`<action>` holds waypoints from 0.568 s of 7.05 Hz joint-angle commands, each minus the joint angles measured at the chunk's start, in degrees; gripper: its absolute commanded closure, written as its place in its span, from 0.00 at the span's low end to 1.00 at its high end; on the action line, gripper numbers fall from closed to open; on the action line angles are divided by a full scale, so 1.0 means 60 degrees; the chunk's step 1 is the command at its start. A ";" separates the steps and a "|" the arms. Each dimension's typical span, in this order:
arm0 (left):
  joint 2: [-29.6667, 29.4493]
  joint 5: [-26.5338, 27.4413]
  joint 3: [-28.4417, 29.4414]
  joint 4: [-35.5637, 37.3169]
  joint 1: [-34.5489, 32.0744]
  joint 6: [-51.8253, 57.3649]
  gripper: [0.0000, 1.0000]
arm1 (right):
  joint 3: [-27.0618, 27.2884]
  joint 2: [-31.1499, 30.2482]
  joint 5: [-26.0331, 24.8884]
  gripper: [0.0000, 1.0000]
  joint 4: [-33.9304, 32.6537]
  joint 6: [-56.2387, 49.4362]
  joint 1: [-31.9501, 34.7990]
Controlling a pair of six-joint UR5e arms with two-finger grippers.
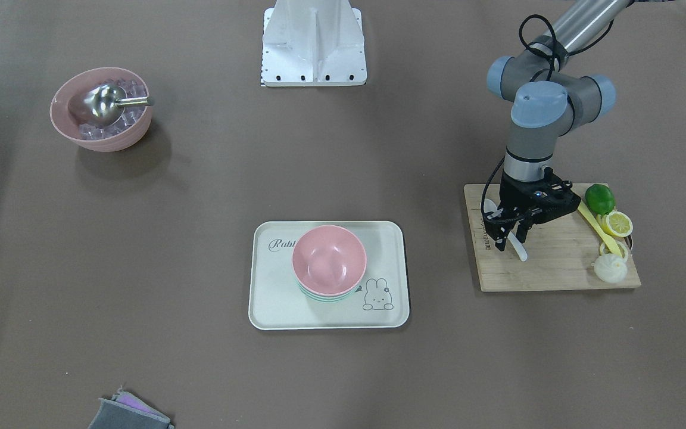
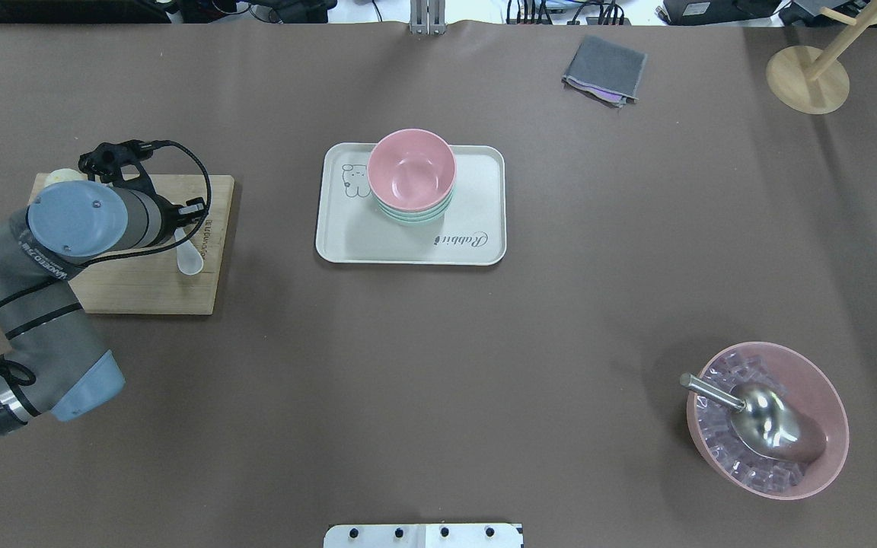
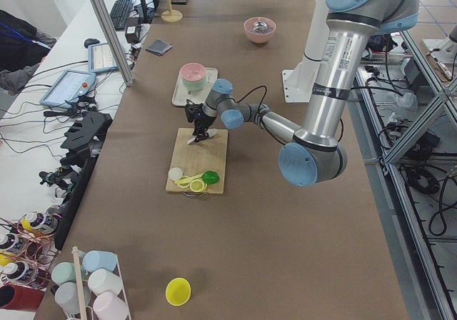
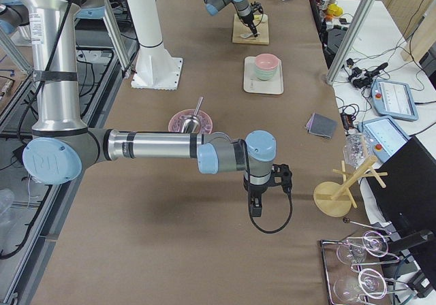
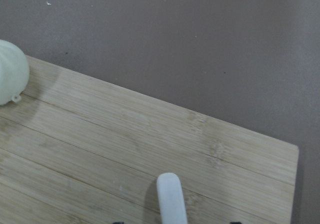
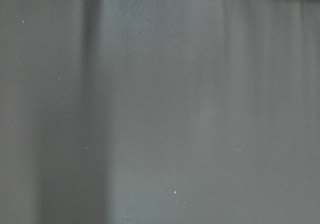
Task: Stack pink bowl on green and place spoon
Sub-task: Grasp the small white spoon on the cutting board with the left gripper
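The left claw [image 1: 513, 236] is half open and closing on both sides of the white spoon [image 1: 520, 250] on the wooden board [image 1: 557, 262]. If it pinches crooked, the spoon could slip out before it gets to the pink bowl [image 1: 329, 259].

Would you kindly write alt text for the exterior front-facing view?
The left arm's open claw straddles a white spoon on a cutting board; mid-table, a pink bowl sits stacked on a green bowl on a tray.

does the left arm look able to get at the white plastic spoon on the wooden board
Probably yes: the left gripper sits right over the white plastic spoon, its fingers open astride the handle, nothing in between.
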 commanded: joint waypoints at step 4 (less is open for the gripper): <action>-0.0467 -0.0037 -0.0554 -0.0157 -0.0001 -0.0037 1.00 | -0.0004 -0.0062 0.0005 0.00 0.0016 -0.0009 0.0013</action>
